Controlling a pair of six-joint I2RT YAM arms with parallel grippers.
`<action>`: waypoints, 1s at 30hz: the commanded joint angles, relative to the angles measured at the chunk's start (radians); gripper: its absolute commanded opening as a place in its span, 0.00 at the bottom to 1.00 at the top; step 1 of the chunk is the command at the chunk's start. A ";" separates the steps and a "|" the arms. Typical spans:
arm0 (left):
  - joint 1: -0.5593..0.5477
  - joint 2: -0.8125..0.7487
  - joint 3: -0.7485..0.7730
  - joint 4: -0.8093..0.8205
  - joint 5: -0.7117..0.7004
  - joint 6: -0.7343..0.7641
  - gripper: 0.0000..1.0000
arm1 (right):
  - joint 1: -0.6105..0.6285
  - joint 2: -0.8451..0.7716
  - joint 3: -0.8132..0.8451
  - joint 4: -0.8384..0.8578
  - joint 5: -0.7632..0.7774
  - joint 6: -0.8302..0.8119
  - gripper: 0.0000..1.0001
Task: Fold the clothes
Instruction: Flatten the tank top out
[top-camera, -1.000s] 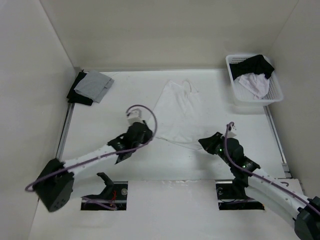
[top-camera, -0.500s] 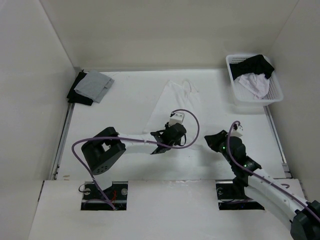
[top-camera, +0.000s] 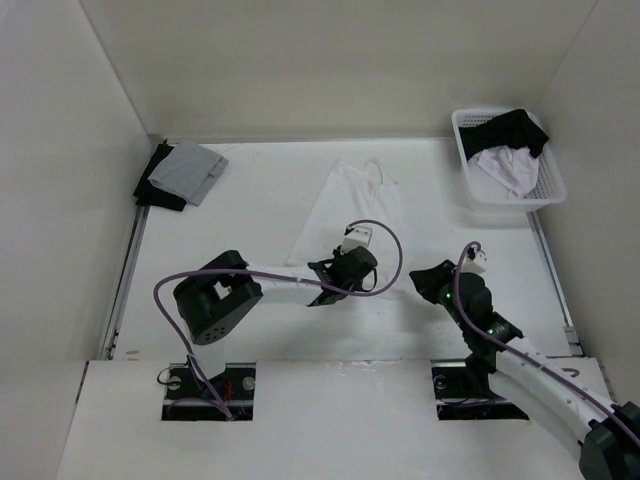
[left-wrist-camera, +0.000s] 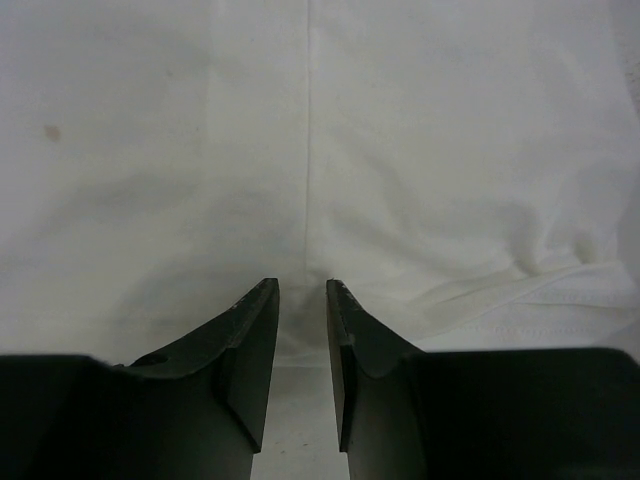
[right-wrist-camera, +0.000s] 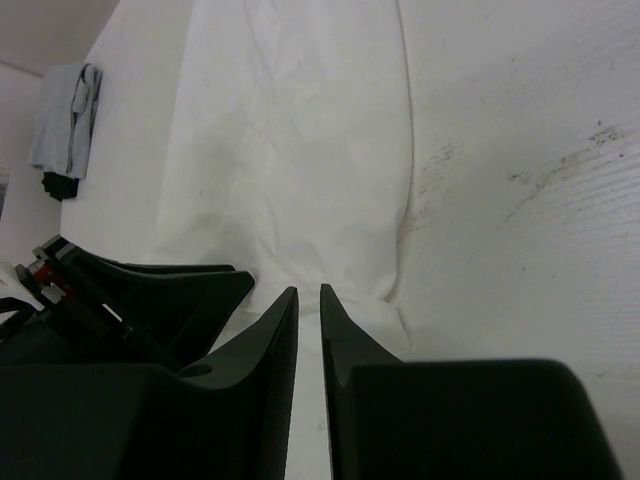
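Note:
The clothes, a white strappy top (top-camera: 355, 205), lie flat mid-table with the straps at the far end. My left gripper (top-camera: 340, 275) is at the near hem. In the left wrist view the white fabric (left-wrist-camera: 400, 150) fills the picture; that gripper (left-wrist-camera: 300, 288) stands narrowly open over the hem with nothing between its fingers. My right gripper (top-camera: 432, 278) sits just off the hem's right corner. The right wrist view shows it (right-wrist-camera: 308, 292) slightly open and empty, the top (right-wrist-camera: 300, 150) ahead and the left gripper (right-wrist-camera: 150, 290) to its left.
A white basket (top-camera: 500, 205) at the back right holds a black garment (top-camera: 515, 128) and a pale cloth (top-camera: 505, 170). A folded grey cloth (top-camera: 190, 170) on a black piece (top-camera: 155, 188) lies at the back left. White walls enclose the table.
The left arm has swung right, from left of the top to the middle of its near hem. The right gripper has drawn back slightly to the right.

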 joint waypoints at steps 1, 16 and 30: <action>-0.004 0.001 0.036 -0.013 -0.008 0.002 0.24 | -0.009 -0.001 -0.001 0.063 -0.008 -0.015 0.19; 0.005 -0.052 0.003 -0.015 0.006 -0.041 0.04 | -0.018 0.016 -0.006 0.080 -0.013 -0.020 0.28; 0.140 -0.443 -0.049 -0.015 0.107 -0.087 0.01 | -0.012 0.143 0.011 0.137 -0.018 -0.035 0.47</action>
